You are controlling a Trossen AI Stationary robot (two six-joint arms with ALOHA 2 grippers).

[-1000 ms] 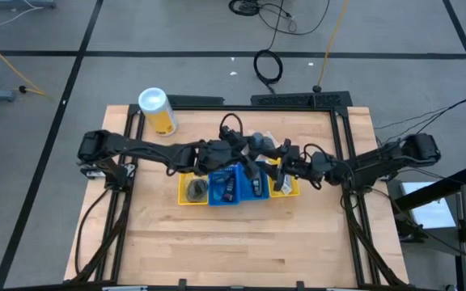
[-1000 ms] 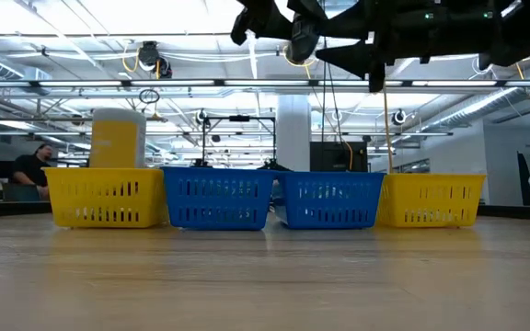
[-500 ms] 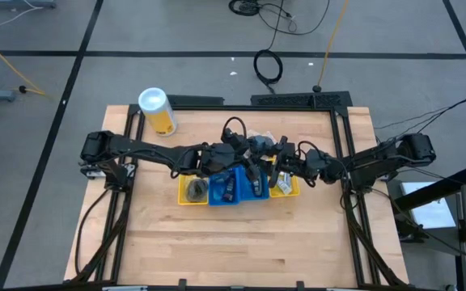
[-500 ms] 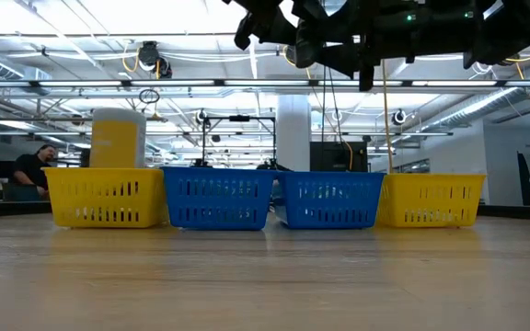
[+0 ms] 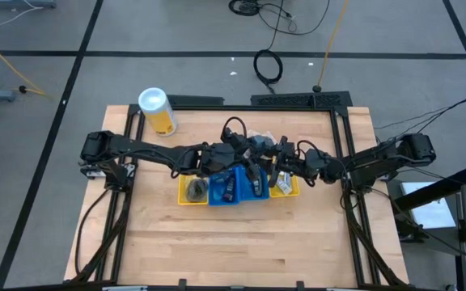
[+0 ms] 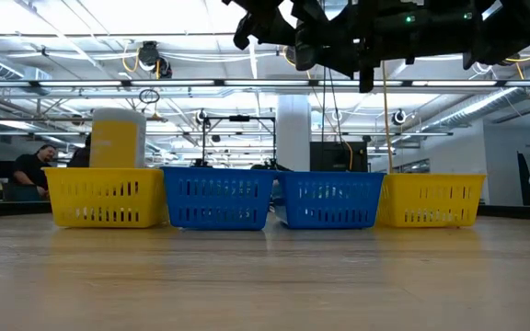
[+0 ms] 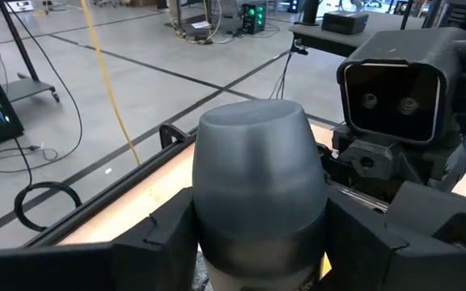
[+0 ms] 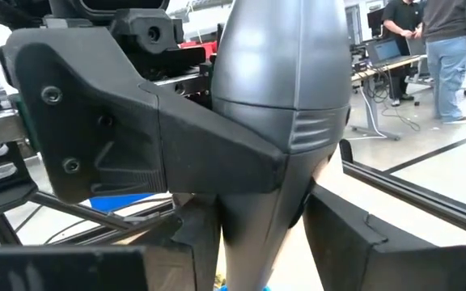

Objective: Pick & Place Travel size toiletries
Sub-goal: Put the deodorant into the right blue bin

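A dark grey oval piece with one tapered end is held in the air between both grippers, above the row of bins. My left gripper and my right gripper meet nose to nose over the inner blue bin, and each is shut on the piece. In the high view the arms hide the piece. Other small toiletries lie in the bins, such as the dark items in the blue bins. My left gripper pinches the oval piece's wide rounded body between its two fingers, coming level from the table's left. The piece is lifted clear above the bins. My right gripper has the same piece by its narrow tapered end, one finger on each side, coming level from the table's right. The left gripper's finger lies against the wider part.
Two yellow and two blue bins stand in a row mid-table. A big yellow canister with a white lid stands near the far left corner. Bare wood lies on the near side. People stand in the room beyond.
My right gripper has moved a little toward the table's left, closing on my left gripper, which stayed almost in place. Over the last half second both have stayed almost still above the bins.
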